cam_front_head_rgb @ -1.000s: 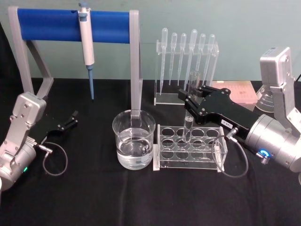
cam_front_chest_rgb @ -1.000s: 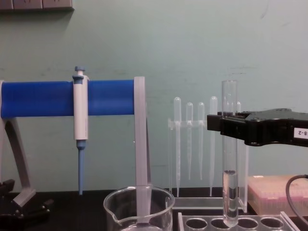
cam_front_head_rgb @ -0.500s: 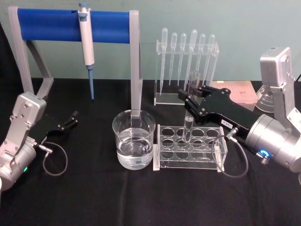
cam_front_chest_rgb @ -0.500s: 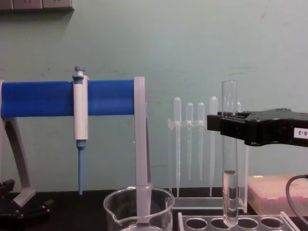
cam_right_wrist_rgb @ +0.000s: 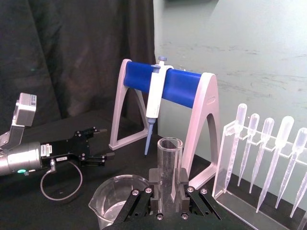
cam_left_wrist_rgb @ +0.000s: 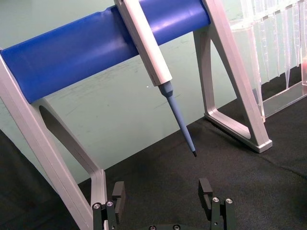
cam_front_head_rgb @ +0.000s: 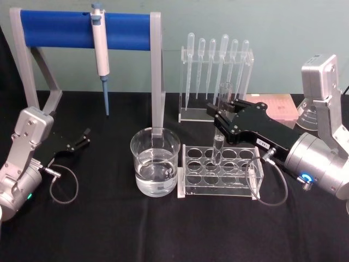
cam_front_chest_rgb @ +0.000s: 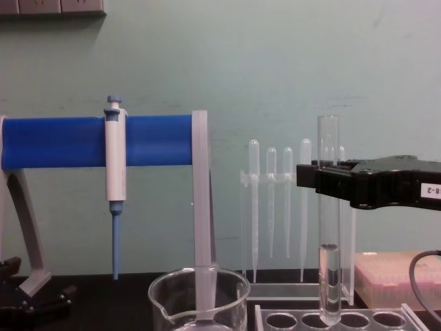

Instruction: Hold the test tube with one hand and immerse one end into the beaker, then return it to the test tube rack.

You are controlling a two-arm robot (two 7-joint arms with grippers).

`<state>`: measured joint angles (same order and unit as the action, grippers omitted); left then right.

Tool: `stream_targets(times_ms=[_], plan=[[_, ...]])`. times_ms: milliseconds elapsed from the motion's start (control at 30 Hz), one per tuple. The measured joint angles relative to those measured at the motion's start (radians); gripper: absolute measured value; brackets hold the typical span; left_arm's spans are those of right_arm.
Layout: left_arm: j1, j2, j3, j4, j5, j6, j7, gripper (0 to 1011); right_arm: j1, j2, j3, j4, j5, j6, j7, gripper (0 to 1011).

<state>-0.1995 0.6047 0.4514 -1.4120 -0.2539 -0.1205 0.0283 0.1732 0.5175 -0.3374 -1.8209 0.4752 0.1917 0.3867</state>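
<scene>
The test tube (cam_front_head_rgb: 218, 144) stands upright over the test tube rack (cam_front_head_rgb: 191, 185). In the chest view its rounded bottom is level with the top plate of the rack, at the mouth of one hole in the back row, and a little liquid sits in its lower part. The right gripper (cam_front_head_rgb: 220, 119) clamps it by the upper half, a little below the open rim, with one finger on each side of the glass.

I cannot say from this moment alone whether the tube is leaving the hole or entering it. In both cases I judge that the same care is needed: I must move it straight along its own axis, slowly, without any side push. If I swing toward the beaker (cam_front_head_rgb: 136, 155) before the bottom is free of the plate, the glass can catch on the edge of the hole and drag the light rack with it, or slip in the fingers.

The beaker is just beside the rack, on the robot's left of it, with water inside. So the sideways travel is short, but I think the bottom must first rise above the beaker rim.

The left gripper (cam_front_head_rgb: 85, 136) rests on the black cloth, well apart on the left, its fingers spread and empty. It has no part in this step.
</scene>
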Motion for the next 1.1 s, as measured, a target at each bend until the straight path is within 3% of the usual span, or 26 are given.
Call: stream_targets(times_ms=[1100], plan=[[0.000,0.000,0.000,0.000,0.000,0.000,0.000,1000,0.000,0.000,0.000,0.000,0.000,0.000,0.000,225]])
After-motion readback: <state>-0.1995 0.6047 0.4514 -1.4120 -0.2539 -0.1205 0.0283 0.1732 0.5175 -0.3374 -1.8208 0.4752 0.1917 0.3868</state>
